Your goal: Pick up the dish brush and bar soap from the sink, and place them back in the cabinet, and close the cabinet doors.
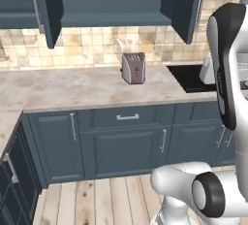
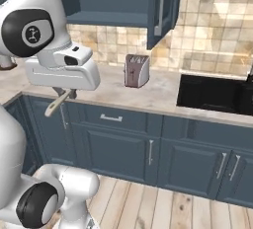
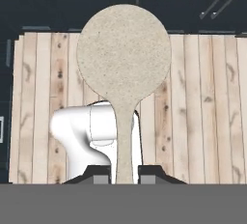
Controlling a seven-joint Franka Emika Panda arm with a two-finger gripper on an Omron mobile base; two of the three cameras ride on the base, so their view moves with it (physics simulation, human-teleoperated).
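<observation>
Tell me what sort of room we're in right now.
A rendered home kitchen, it seems: a toaster on the marble counter, a black sink, and open wall cabinets above.

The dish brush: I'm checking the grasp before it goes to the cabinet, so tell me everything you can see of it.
The dish brush has a round, flat, speckled cream head and a narrow handle of the same tan colour. The gripper holds it by the handle end, jaws shut on either side. In the hand view the head points away from the hand, over the wooden floor. In the right base view it hangs from under the hand, slanting down, in front of the lower cabinets.
</observation>
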